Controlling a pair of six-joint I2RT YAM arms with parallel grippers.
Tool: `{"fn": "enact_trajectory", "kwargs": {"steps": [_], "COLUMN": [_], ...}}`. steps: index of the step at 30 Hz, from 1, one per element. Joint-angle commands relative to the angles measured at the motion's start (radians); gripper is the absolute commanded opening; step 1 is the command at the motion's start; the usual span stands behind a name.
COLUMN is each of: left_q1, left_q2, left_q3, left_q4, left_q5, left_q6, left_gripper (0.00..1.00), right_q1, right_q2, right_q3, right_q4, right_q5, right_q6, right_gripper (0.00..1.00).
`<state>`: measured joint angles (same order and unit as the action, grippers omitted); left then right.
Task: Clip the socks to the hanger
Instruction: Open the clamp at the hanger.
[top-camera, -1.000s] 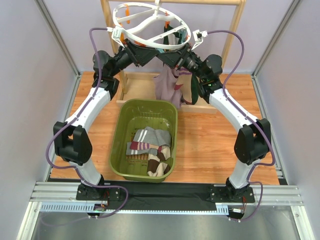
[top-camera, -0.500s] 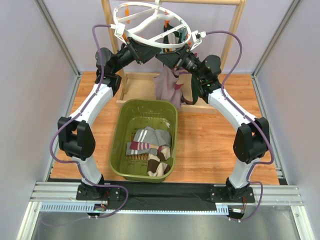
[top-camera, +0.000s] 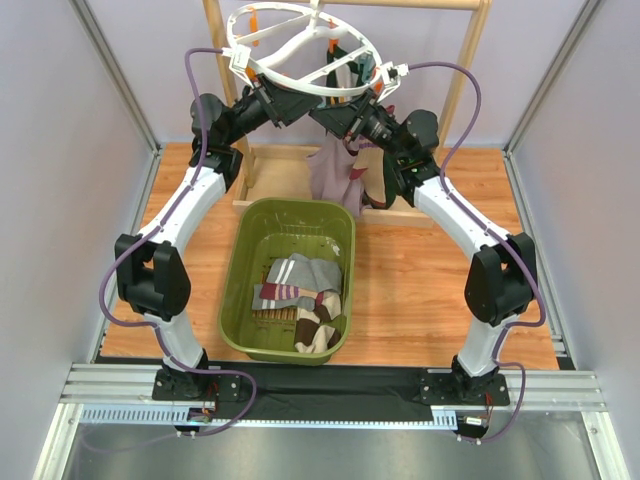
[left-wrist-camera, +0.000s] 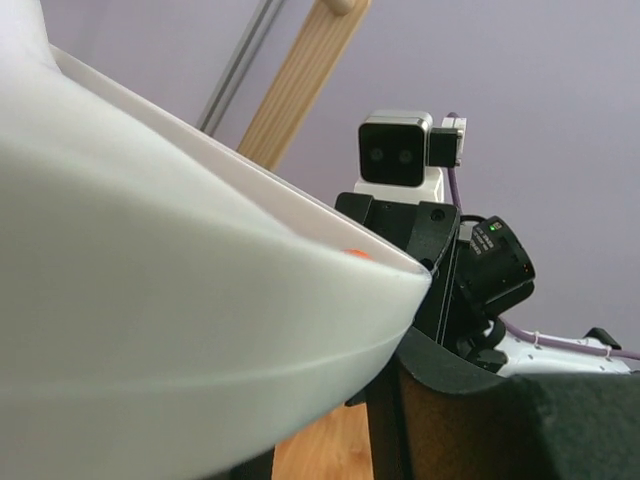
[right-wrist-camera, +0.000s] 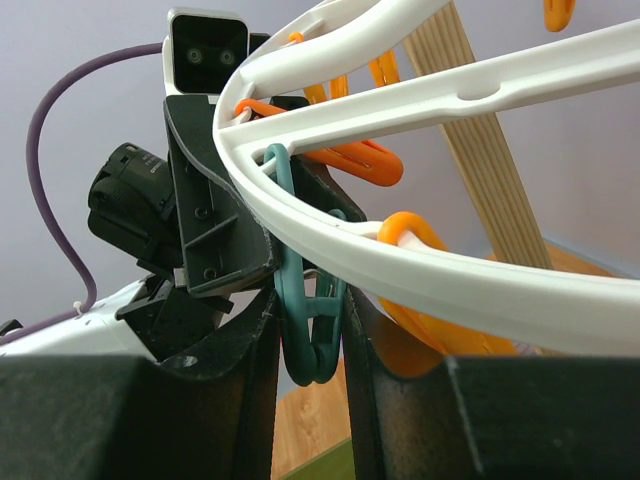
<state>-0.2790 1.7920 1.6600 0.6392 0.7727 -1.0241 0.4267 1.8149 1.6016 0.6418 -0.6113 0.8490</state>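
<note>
Far-centre: hanger (right-wrist-camera: 470, 290) is a stiff, light ring, likely to swing. The right gripper (right-wrist-camera: 308, 340) pinches a teal clip (right-wrist-camera: 305, 300). The left gripper (top-camera: 280, 100) is at the rim, grip unclear. Limp socks (top-camera: 300, 290) lie in the basket (top-camera: 290, 203), nearer; take by cuff.

Right wrist view: hanger ring and clips, close range

White hanger (right-wrist-camera: 480, 285) ring sweeps from upper left to lower right, spokes branching above. One teal clip (right-wrist-camera: 292, 310) hangs from the ring between the dark right fingers (right-wrist-camera: 200, 420), which sit close against both its sides. Orange clips (right-wrist-camera: 355, 160) sit on and under the ring. Left fingers (right-wrist-camera: 215, 220), black, stand against the ring's far side, with a white-cased wrist camera (right-wrist-camera: 207, 45) above and a purple cable (right-wrist-camera: 38, 150) looping left. A wooden post (right-wrist-camera: 485, 150) slants behind. A sliver of tabletop (right-wrist-camera: 305, 435) shows below.
</note>
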Motion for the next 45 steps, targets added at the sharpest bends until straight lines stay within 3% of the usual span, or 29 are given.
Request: {"fn": "enact_trajectory", "kwargs": {"steps": [1, 2, 5, 6, 8, 10, 11, 18, 20, 23, 27, 32, 34, 45], "left_q1": [0.001, 0.001, 0.003, 0.003, 0.004, 0.006, 0.006, 0.006, 0.008, 0.011, 0.014, 0.017, 0.020, 0.031], "left_q2": [0.001, 0.007, 0.009, 0.007, 0.004, 0.003, 0.001, 0.003, 0.000, 0.007, 0.021, 0.015, 0.017, 0.029], "left_q3": [0.038, 0.043, 0.043, 0.041, 0.038, 0.035, 0.037, 0.044, 0.041, 0.029, 0.029, 0.027, 0.020, 0.015], "left_q4": [-0.047, -0.055, -0.064, -0.067, -0.061, -0.059, -0.059, -0.090, -0.086, -0.002, 0.069, 0.092, 0.121, 0.172], "left_q5": [-0.032, -0.032, -0.029, -0.029, -0.027, -0.029, -0.029, -0.023, -0.018, -0.001, 0.025, 0.037, 0.040, 0.054], "left_q6": [0.002, 0.001, 0.002, 0.001, -0.002, -0.004, -0.002, -0.017, -0.030, -0.109, -0.182, -0.211, -0.235, -0.286], "left_gripper": [0.07, 0.00, 0.00, 0.00, 0.00, 0.00, 0.00, 0.00, 0.00, 0.00, 0.00, 0.00, 0.00, 0.00], "right_q1": [0.017, 0.017, 0.012, 0.012, 0.006, -0.002, -0.009, -0.023, -0.025, -0.034, -0.049, -0.049, -0.049, -0.052], "right_q2": [-0.026, -0.028, -0.037, -0.040, -0.058, -0.097, -0.110, -0.262, -0.293, -0.279, -0.221, -0.148, -0.128, -0.037], "right_q3": [0.029, 0.027, 0.027, 0.024, 0.005, -0.015, -0.029, -0.043, -0.052, -0.026, -0.029, 0.008, 0.011, 0.018], "right_q4": [-0.004, -0.011, -0.037, -0.047, -0.048, -0.071, -0.089, -0.422, -0.473, -0.501, -0.383, -0.332, -0.297, 0.024], "right_q5": [-0.010, -0.007, -0.005, -0.005, -0.007, 0.005, 0.024, 0.051, 0.097, 0.029, -0.065, -0.104, -0.113, -0.157], "right_q6": [-0.025, -0.033, -0.050, -0.050, -0.051, -0.070, -0.082, -0.228, -0.267, -0.262, -0.159, -0.107, -0.071, 0.162], "right_gripper": [0.23, 0.25, 0.36, 0.50, 0.63, 0.99, 1.00, 1.00, 1.00, 1.00, 0.96, 0.77, 0.62, 0.55]}}
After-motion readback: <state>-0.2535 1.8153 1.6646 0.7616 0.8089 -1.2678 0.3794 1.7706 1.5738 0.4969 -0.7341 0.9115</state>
